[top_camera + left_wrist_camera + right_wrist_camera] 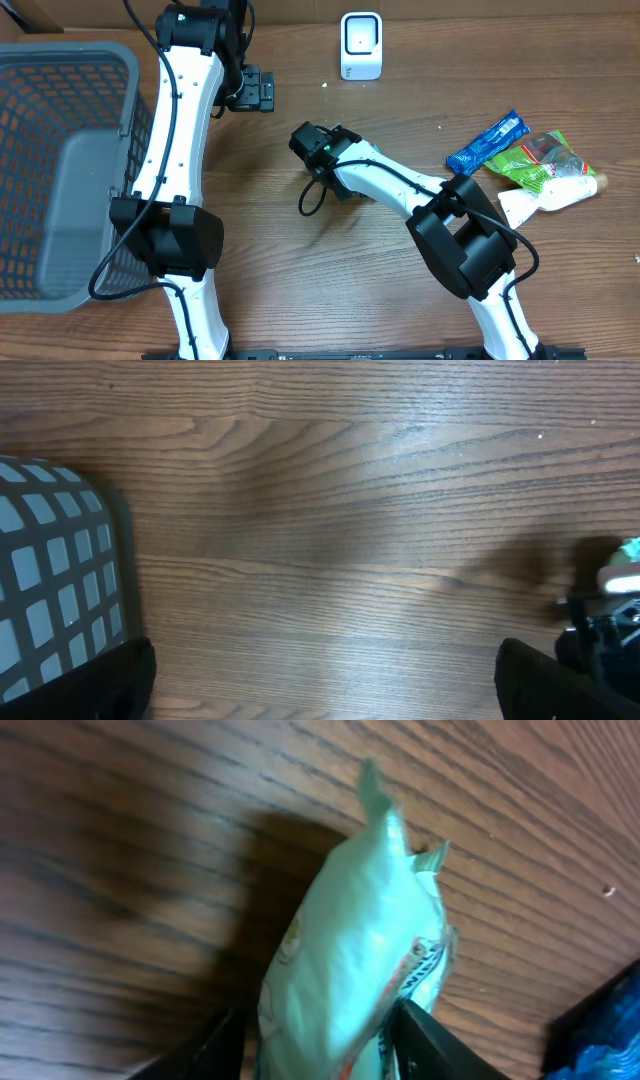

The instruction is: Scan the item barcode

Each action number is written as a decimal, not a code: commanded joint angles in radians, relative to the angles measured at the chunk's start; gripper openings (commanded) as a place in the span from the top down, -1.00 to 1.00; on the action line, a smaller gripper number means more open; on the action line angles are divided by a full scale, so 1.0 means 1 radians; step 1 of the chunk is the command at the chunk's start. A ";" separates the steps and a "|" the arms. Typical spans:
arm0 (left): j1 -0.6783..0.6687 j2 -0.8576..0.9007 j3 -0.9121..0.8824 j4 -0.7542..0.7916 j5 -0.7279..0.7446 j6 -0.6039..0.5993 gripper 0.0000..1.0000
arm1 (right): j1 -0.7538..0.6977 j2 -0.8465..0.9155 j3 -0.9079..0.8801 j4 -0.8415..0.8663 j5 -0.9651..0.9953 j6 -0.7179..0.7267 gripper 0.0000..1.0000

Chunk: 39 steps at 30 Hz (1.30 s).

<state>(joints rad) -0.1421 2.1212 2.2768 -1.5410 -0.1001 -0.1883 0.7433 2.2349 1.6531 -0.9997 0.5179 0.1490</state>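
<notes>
Pale green packet (350, 950): right end effector (320, 1055) closing on it (left end effector (325, 685) spread wide); barcode is best turned squarely toward scanner (361, 45).

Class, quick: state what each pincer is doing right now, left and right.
Left pincer: open, holding nothing.
Right pincer: closing on a pale green plastic packet.

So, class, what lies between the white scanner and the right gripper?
Only bare table lies between the scanner and the right gripper with its pale green packet, save one tiny white speck; the overhead view shows it.
</notes>
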 commanded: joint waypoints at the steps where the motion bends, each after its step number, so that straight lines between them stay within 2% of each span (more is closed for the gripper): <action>1: -0.002 0.005 -0.003 0.002 0.008 -0.018 -1.00 | -0.010 0.044 -0.039 0.000 -0.080 0.002 0.27; 5: -0.002 0.005 -0.003 0.002 0.008 -0.018 -1.00 | -0.010 0.044 -0.037 -0.002 -0.081 0.003 0.77; 7: -0.002 0.005 -0.003 0.002 0.008 -0.018 -1.00 | -0.010 0.043 -0.033 -0.003 -0.094 0.003 0.90; 13: -0.002 0.005 -0.003 0.002 0.008 -0.018 -0.99 | -0.034 0.025 0.056 -0.096 -0.250 0.029 0.93; 16: -0.002 0.005 -0.003 0.002 0.008 -0.018 -0.99 | -0.067 0.010 0.126 -0.146 -0.398 0.013 0.93; 20: -0.002 0.005 -0.003 0.002 0.008 -0.018 -0.99 | -0.146 -0.003 0.185 -0.165 -0.690 -0.052 0.93; 26: -0.002 0.005 -0.003 0.002 0.008 -0.018 -0.99 | -0.327 -0.001 0.141 -0.077 -1.141 -0.124 0.93; 30: -0.002 0.005 -0.003 0.002 0.008 -0.018 -0.99 | -0.399 0.000 0.077 0.013 -1.250 -0.095 0.92; 34: -0.002 0.005 -0.003 0.002 0.008 -0.018 -0.99 | -0.446 0.000 0.000 0.098 -1.263 -0.040 0.91; 36: -0.002 0.005 -0.003 0.002 0.008 -0.018 -0.99 | -0.455 0.000 -0.023 0.105 -1.244 -0.042 0.33; 37: -0.002 0.005 -0.003 0.002 0.008 -0.018 -0.99 | -0.457 0.000 -0.029 0.101 -1.219 -0.042 -0.08; 38: -0.002 0.005 -0.003 0.002 0.008 -0.018 -1.00 | -0.458 0.000 -0.030 0.092 -1.187 -0.042 -0.36; 39: -0.002 0.005 -0.003 0.002 0.008 -0.018 -0.99 | -0.458 0.000 -0.029 0.079 -1.146 -0.042 -0.45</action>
<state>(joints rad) -0.1421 2.1212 2.2768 -1.5410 -0.1001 -0.1883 0.2817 2.2311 1.6348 -0.9085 -0.6724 0.0978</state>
